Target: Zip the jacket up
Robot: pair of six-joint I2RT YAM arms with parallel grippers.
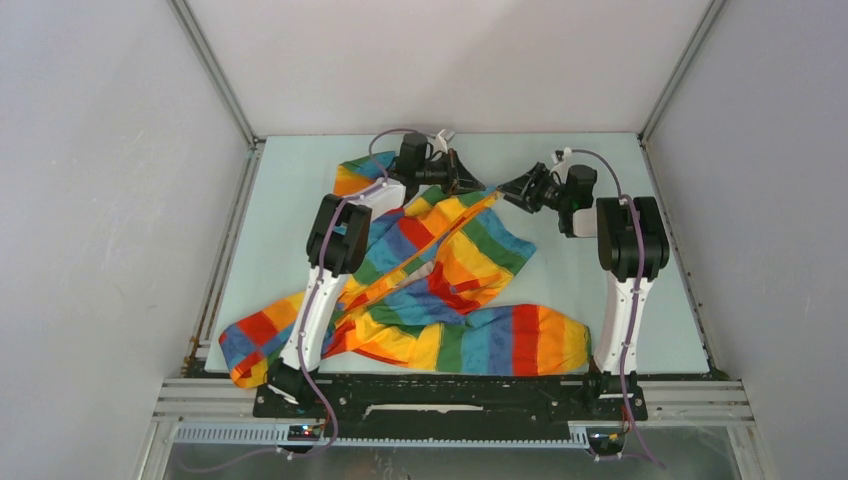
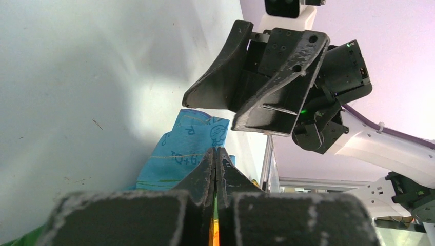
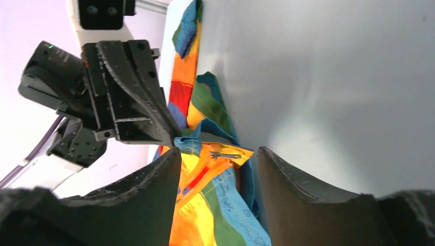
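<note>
Left wrist: left end effector (image 2: pixel 216 151) pinches jacket (image 2: pixel 177 159); right end effector (image 3: pixel 218 154) apart.

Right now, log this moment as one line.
task: zip jacket | left gripper: shut, pinching jacket edge | right gripper: open, fingers either side of zipper pull, nothing gripped

Only print visible: dark letter- and digit-like doodles on the blue lining (image 2: pixel 179 154) of the jacket (image 1: pixel 460 260), seen from both wrist cams. Too skewed and small to read any of it reliably
</note>
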